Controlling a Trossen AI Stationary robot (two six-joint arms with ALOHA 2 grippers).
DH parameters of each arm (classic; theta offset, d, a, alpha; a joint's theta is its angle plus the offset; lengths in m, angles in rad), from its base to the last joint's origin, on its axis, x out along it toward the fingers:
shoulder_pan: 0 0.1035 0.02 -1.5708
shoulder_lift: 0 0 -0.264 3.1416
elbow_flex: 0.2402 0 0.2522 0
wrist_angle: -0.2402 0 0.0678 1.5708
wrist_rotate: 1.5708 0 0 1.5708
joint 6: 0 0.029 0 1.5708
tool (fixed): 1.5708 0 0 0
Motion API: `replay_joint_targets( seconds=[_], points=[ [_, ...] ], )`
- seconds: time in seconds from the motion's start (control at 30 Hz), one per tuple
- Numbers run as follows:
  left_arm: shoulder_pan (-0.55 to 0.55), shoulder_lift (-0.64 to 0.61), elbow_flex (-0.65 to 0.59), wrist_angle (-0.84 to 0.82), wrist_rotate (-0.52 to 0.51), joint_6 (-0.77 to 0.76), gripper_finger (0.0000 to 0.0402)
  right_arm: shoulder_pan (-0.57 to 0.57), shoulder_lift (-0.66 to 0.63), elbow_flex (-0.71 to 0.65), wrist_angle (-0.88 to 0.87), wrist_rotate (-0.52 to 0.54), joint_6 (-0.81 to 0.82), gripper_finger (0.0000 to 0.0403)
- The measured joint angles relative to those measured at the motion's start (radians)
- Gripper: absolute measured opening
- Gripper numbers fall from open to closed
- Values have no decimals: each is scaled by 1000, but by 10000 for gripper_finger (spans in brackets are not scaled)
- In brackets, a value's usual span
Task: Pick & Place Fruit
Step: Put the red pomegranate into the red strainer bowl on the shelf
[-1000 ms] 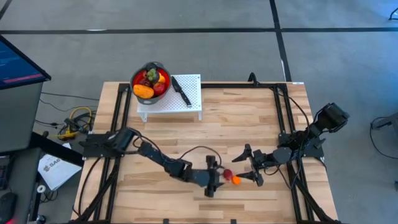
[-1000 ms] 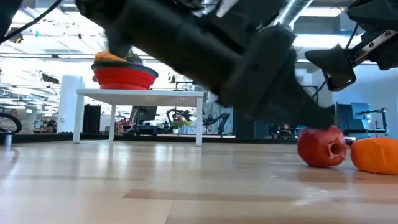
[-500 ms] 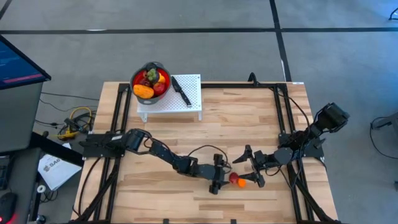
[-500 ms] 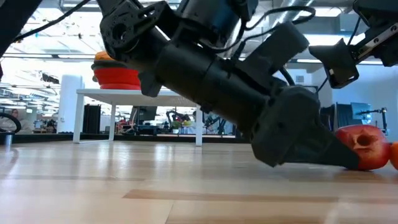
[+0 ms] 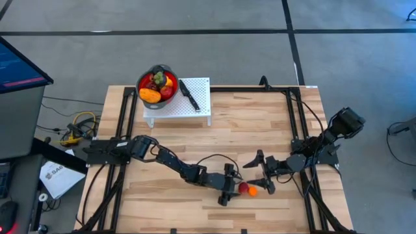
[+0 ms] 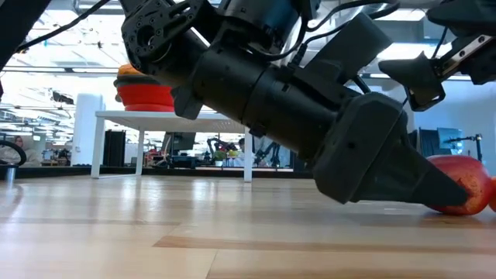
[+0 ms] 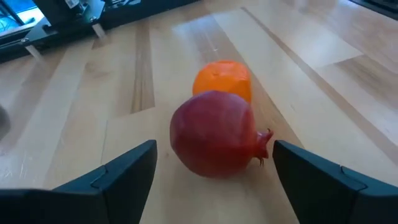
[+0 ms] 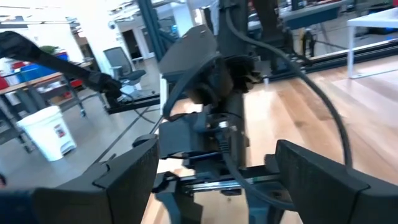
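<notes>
A dark red pomegranate [image 7: 214, 134] lies on its side on the wooden table, with an orange fruit [image 7: 222, 81] touching it just behind. In the high view the pomegranate [image 5: 242, 188] and the orange fruit [image 5: 252, 191] sit near the table's near edge, right of centre. My left gripper [image 7: 214, 148] is low on the table and open. Its fingers stand either side of the pomegranate with narrow gaps. My right gripper [image 5: 259, 174] hovers open above and just right of the two fruits. The other fruits lie in the red bowl [image 5: 156, 84].
The red bowl stands on a small white stand [image 5: 177, 107] at the table's far left, with a black-handled knife [image 5: 189, 94] beside it. The right gripper [image 6: 418, 77] hangs close over the left gripper [image 6: 387, 163]. Bare wood stretches across the table's middle.
My left gripper has slid low along the table toward the right edge, up to the pomegranate, until its fingers came alongside it. The pomegranate and the orange fruit have shifted a little to the right together. My right gripper has kept still.
</notes>
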Motion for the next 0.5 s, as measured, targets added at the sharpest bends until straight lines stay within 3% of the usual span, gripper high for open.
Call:
replay_joint_targets(
  seconds=[0.27, 0.5],
  points=[
    [4, 5, 0, 25, 4, -79, 314, 0, 0, 0, 0, 17, -1, 315],
    [27, 44, 6, 95, 95, -80, 312, 8, 0, 0, -2, 16, -1, 315]
  ],
)
